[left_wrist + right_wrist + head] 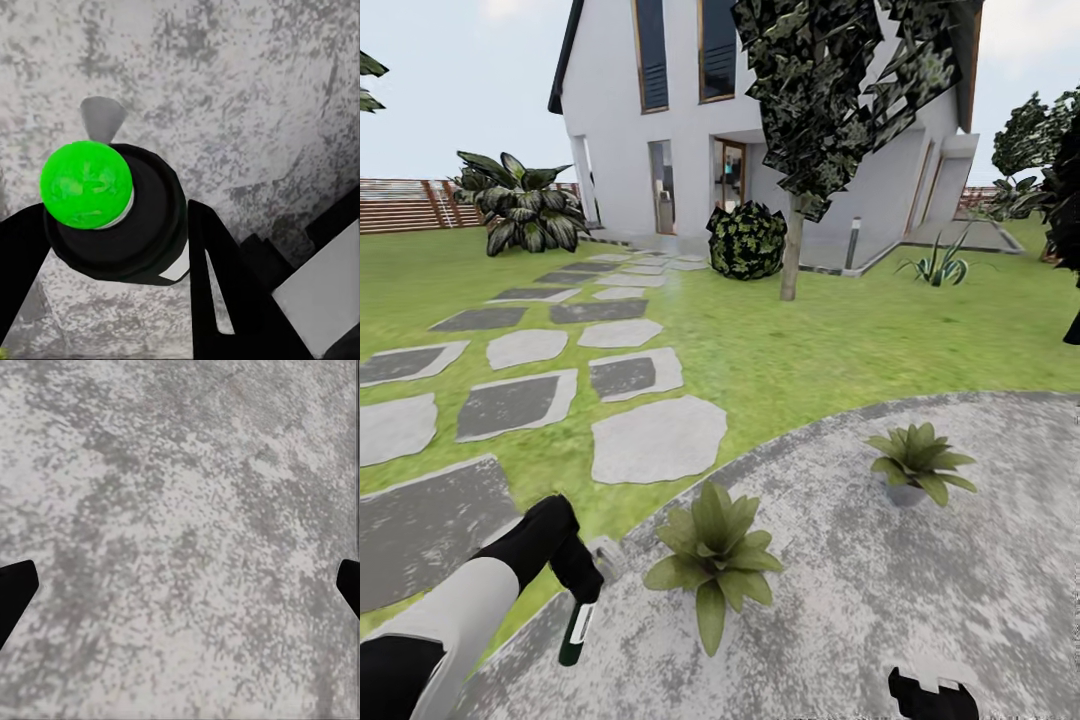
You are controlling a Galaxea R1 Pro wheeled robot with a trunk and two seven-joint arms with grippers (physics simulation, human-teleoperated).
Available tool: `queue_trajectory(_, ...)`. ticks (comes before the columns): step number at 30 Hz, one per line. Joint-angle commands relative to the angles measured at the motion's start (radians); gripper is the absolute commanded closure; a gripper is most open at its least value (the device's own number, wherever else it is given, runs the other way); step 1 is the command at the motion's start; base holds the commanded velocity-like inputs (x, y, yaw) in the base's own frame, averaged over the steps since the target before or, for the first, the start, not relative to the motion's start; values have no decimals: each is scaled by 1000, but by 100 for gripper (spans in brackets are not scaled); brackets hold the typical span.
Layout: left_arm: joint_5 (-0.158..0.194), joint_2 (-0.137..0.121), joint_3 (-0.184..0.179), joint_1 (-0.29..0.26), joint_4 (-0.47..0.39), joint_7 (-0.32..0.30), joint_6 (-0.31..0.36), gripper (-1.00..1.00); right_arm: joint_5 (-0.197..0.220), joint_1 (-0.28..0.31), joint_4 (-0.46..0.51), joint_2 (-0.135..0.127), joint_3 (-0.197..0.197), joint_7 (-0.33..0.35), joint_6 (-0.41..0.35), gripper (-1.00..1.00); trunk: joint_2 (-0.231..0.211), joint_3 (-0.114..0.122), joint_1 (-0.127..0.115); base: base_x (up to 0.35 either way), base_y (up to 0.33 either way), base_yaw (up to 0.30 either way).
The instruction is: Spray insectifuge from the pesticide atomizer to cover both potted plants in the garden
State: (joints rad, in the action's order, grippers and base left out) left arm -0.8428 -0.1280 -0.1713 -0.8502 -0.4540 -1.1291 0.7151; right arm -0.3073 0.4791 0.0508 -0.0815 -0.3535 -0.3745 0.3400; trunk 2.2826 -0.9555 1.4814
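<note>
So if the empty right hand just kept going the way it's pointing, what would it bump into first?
Most likely the grey paved patio. The right gripper points at bare paving with its jaws apart and nothing between; how far off it is can't be told.

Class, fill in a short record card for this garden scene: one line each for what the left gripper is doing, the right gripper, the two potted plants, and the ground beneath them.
Left gripper: shut on the pesticide atomizer, bottle hanging down over the patio edge
Right gripper: open, nothing between its fingers, above the patio
Near potted plant: on the patio, just beside the atomizer
Far potted plant: on the patio, further off toward the right arm's side
Ground: round grey mottled patio, lawn and stepping stones beyond
</note>
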Motion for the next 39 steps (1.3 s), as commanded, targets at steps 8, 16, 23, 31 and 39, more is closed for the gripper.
queue_trajectory(8,-3,-3,-44,23,-13,-15,4,100,-9,1,-2,0,-9,-3,4,-100,0,-1,0,0,0,-150)
queue_trajectory(16,-127,4,-70,-32,-28,-148,8,100,-10,-1,-2,-3,-9,-3,4,-100,0,-1,0,1,0,-4)
queue_trajectory(23,-123,7,-67,-42,-103,-156,21,100,-11,-1,-2,-3,-9,-3,4,-100,0,-1,0,106,37,0)
queue_trajectory(31,-126,8,-68,-38,-117,-156,21,100,-12,-1,-2,-3,-9,-3,4,-100,0,-1,0,220,93,0)
queue_trajectory(39,-127,-11,-70,36,-98,-149,5,100,-11,-1,-2,-1,-9,-4,4,-100,0,-1,0,10,3,-83)
